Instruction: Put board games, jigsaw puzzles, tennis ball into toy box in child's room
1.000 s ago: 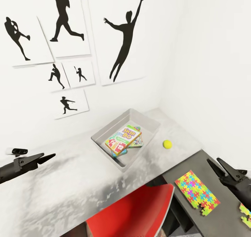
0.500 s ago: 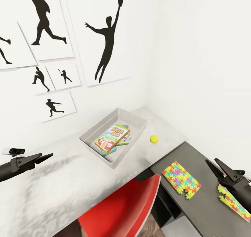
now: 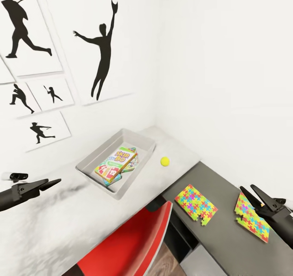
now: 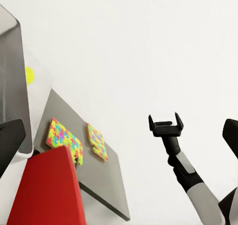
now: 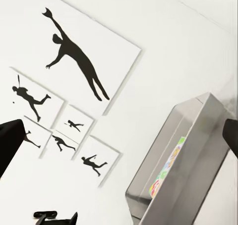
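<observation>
The light grey rectangular toy box [image 3: 87,166] with sloping sides sits on the long white-topped table [image 3: 53,223] by the wall, and it's loaded: the green-yellow "Skip-Bo" board game box [image 3: 114,162] lies on top of a stack of flat game boxes. I can make out edges of at least one more beneath it, but the exact count is hidden. One small yellow-green tennis ball [image 3: 165,161] rests on the white top just beside the bin, not touching it. Over on the lower dark grey table section [image 3: 228,235], two multicoloured jigsaw puzzle sheets: the near one [image 3: 195,203] lies flat, the far one [image 3: 252,220] sits partly behind the right gripper [image 3: 255,192], whose fingers are spread wide, holding nothing. The left gripper [image 3: 51,183] hovers over the white top, fingers spread wide, empty. A red chair [image 3: 134,243] tucks under the table. Six black silhouette pictures [image 3: 99,50] hang on the wall.
</observation>
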Available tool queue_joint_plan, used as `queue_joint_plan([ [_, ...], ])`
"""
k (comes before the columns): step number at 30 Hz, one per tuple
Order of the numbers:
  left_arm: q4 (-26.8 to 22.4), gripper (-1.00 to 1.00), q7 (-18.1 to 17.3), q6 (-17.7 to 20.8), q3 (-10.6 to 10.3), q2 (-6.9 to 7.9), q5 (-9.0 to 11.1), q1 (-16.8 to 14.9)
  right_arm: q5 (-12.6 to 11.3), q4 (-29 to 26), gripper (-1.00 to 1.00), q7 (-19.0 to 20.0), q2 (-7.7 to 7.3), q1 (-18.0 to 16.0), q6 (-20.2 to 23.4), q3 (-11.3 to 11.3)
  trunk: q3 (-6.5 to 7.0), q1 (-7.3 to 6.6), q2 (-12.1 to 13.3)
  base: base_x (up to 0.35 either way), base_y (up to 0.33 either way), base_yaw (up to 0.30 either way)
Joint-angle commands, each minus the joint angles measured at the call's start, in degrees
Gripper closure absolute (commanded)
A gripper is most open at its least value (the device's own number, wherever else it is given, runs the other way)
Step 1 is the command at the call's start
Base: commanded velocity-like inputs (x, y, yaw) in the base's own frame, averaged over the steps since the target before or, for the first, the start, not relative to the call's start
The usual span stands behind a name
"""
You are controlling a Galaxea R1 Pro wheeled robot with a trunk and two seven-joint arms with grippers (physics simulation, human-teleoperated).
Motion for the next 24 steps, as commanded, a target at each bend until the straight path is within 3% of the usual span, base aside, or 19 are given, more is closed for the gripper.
queue_joint_plan([
  [1, 0.0, -1.0, -0.2, 0.6, 0.0, 0.04, 0.0, 0.0, -0.1, 0.0, -1.0, 0.1, 0.02, -0.1, 0.3, 0.0, -0.04, 0.03, -0.1, 0.0, -0.015, -0.219],
  [11, 0.2, -1.0, -0.2, 0.5, 0.0, 0.14, 0.0, 0.0, -0.1, 0.0, -1.0, 0.1, 0.11, -0.1, 0.3, -0.1, 0.64, 0.03, -0.1, -0.008, -0.02, -0.219],
  [24, 0.2, -1.0, -0.2, 0.5, 0.4, 0.16, 0.0, 0.0, -0.1, 0.0, -1.0, 0.1, 0.14, -0.1, 0.3, -0.1, 1.52, 0.03, -0.1, -0.107, -0.144, -0.219],
])
